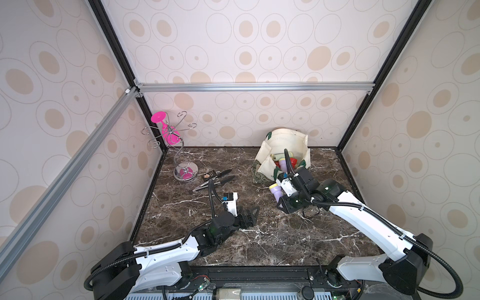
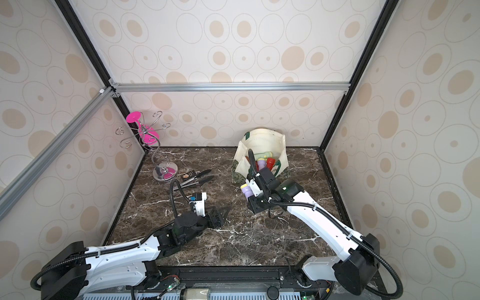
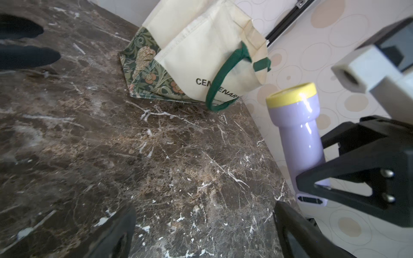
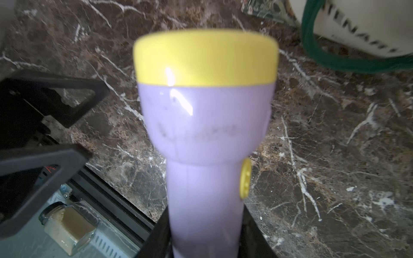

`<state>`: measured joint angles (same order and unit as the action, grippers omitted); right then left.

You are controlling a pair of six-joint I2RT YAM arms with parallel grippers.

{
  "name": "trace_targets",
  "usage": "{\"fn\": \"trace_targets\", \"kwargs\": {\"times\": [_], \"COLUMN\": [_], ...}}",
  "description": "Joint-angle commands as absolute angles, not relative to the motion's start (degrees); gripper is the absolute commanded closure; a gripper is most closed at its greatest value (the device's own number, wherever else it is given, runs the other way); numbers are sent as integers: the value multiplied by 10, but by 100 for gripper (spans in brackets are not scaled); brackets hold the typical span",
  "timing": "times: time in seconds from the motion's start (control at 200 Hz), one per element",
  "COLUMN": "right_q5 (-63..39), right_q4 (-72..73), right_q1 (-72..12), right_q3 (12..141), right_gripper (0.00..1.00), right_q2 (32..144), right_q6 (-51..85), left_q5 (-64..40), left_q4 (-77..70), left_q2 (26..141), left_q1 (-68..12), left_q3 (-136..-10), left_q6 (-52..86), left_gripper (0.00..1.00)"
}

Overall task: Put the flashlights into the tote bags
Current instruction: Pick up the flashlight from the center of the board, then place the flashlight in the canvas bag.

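A: Near, left gripper [image 1: 253,217] is hovering empty, fingers spread. Right gripper [image 1: 282,201] is pinching the lilac flashlight [image 1: 275,191] by its barrel, just in front of the tote [image 1: 285,140].

B: Judging it light, stiff and glossy, so probably slippery; the barrel is suiting the grip. The tote is sagging, and the right arm is partly hiding the bagged flashlights [image 2: 262,155].
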<state>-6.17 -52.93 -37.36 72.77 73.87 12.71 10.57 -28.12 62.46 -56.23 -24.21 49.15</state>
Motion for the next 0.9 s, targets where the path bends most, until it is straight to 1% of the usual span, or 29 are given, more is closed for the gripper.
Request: {"fn": "trace_targets", "kwargs": {"times": [0.0, 0.095, 0.275, 0.475, 0.735, 0.895], "right_q5": [-61, -93, -96, -91, -79, -61], "right_q4": [-562, -554, -542, -532, -509, -511], "right_q1": [-350, -314, -276, -230, -192, -179], "right_q3": [782, 821, 905, 990, 1069, 1133], "right_gripper": [100, 100, 100, 100, 100, 100], "right_q2": [750, 767, 819, 884, 966, 1036], "right_q6": [140, 155, 156, 146, 136, 133], "left_q5": [70, 43, 10, 15, 11, 25], "left_q4": [-301, -299, -280, -233, -244, -266], "left_q2": [628, 637, 663, 693, 738, 766], "left_q1": [-557, -558, -558, -559, -558, -558], "left_q3": [-291, -326, -405, -497, -565, -592], "left_q6": [437, 412, 373, 332, 317, 319], "left_gripper": [3, 2, 1, 0, 0, 0]}}
